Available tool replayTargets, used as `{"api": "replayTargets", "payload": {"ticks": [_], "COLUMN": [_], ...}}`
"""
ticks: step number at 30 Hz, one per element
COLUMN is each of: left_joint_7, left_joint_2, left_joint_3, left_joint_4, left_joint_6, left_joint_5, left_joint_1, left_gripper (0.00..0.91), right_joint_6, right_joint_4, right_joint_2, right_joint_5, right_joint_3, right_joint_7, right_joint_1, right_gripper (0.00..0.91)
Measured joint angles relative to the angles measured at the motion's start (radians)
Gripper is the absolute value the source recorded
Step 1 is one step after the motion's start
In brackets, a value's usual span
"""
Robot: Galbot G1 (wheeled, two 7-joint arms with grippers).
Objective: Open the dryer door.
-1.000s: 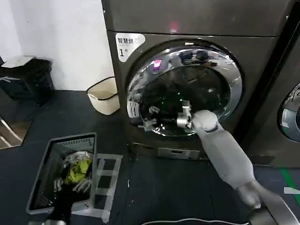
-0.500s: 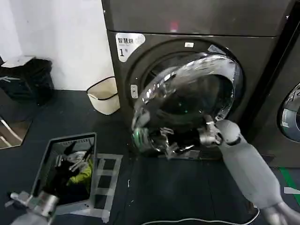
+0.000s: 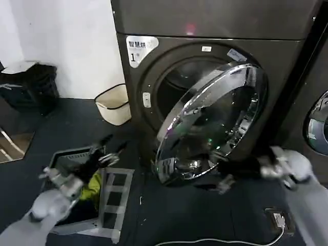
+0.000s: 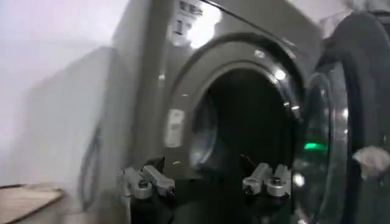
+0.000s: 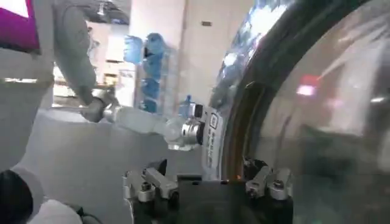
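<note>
Head view, round chrome-ringed dryer door (image 3: 210, 125) ajar, glossy glass

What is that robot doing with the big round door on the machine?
The robot is opening the dryer door on the machine with the "1" sticker. The door has swung well out, so the dark drum opening shows behind it. The robot's right hand is at the door's lower edge, with its fingers open. Its left hand is raised above the laundry basket on the floor, fingers open and holding nothing, pointing toward the machine.
</note>
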Motion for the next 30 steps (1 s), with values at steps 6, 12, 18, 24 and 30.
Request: {"api": "replayTargets", "payload": {"ticks": [6,12,18,24,30], "left_joint_7": [0.039,0.104,0.124,0.141,0.152], "left_joint_2": [-0.025,-0.075,-0.105,-0.136,-0.191], "left_joint_3": [0.227,0.334,0.425,0.558,0.657], "left_joint_4": [0.051,0.084,0.084,0.122,0.125], "left_joint_6": [0.061,0.111,0.116,0.103,0.081], "left_joint_5": [-0.006,-0.017,0.0,-0.009,-0.016], "left_joint_1": [-0.208,-0.331,-0.402,-0.512,-0.604], "left_gripper": [0.907,0.907,0.907,0.907,0.907], "right_joint_6": [0.021,0.013,-0.019,-0.062,-0.134], "right_joint_4": [0.04,0.073,0.053,0.003,-0.071], "right_joint_2": [0.094,0.142,0.159,0.134,0.094], "right_joint_5": [-0.032,-0.035,-0.055,-0.119,-0.073], "right_joint_3": [0.337,0.571,0.767,0.946,1.099], "right_joint_7": [0.203,0.571,0.851,0.978,1.094], "right_joint_1": [-0.195,-0.316,-0.389,-0.443,-0.461], "right_gripper": [0.907,0.907,0.907,0.907,0.907]}}
